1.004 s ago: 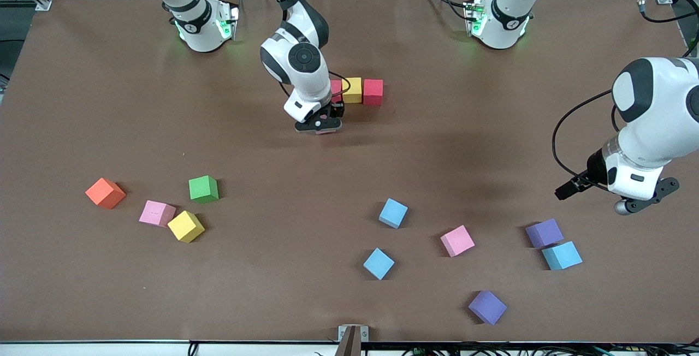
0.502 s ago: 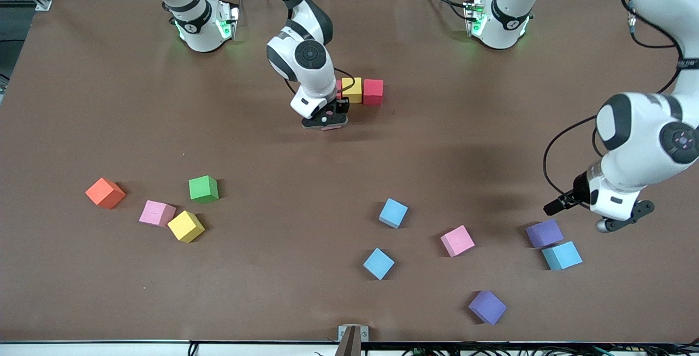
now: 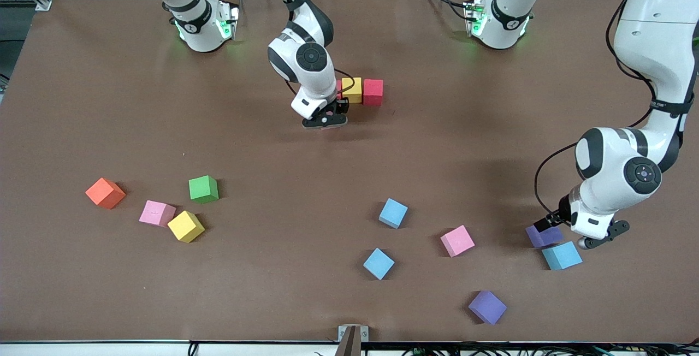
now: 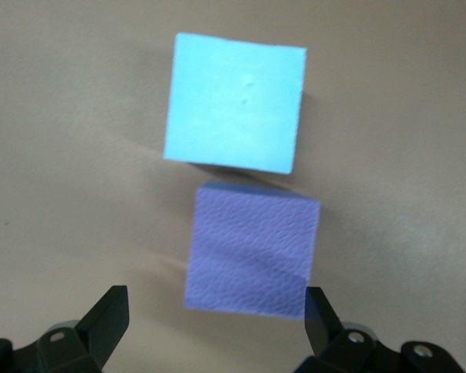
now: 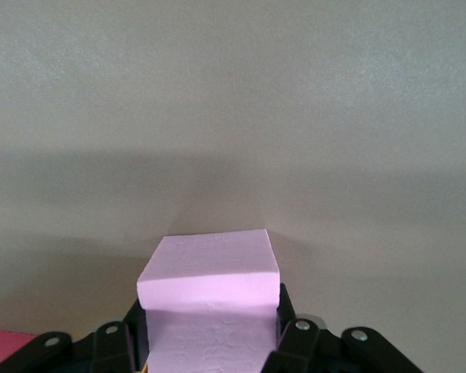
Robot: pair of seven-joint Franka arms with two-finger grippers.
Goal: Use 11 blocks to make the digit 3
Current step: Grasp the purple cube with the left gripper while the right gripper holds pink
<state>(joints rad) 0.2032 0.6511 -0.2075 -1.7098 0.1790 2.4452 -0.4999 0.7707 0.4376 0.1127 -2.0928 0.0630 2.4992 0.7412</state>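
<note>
A short row of blocks lies mid-table: a red block [image 3: 373,92], a yellow one [image 3: 352,89] and another red one [image 3: 339,88], mostly hidden by the right arm. My right gripper [image 3: 325,122] [image 5: 210,330] hangs low next to that row's hidden end, shut on a pink block [image 5: 209,291]. My left gripper [image 3: 594,237] [image 4: 215,322] is open and low over the table beside a purple block [image 3: 542,236] [image 4: 252,252]. That block lies just ahead of the fingertips, not between them. A light blue block [image 3: 561,255] [image 4: 237,105] touches the purple one.
Loose blocks lie nearer the front camera: orange [image 3: 105,193], pink [image 3: 157,213], yellow [image 3: 186,226] and green [image 3: 203,189] toward the right arm's end. Two light blue [image 3: 393,213] [image 3: 378,263], a pink [image 3: 457,240] and a purple [image 3: 487,307] lie mid-table.
My left arm has swung down and inward, bringing its open gripper from above the table to the purple block. My right gripper shifted slightly toward the row with the pink block, then held.
</note>
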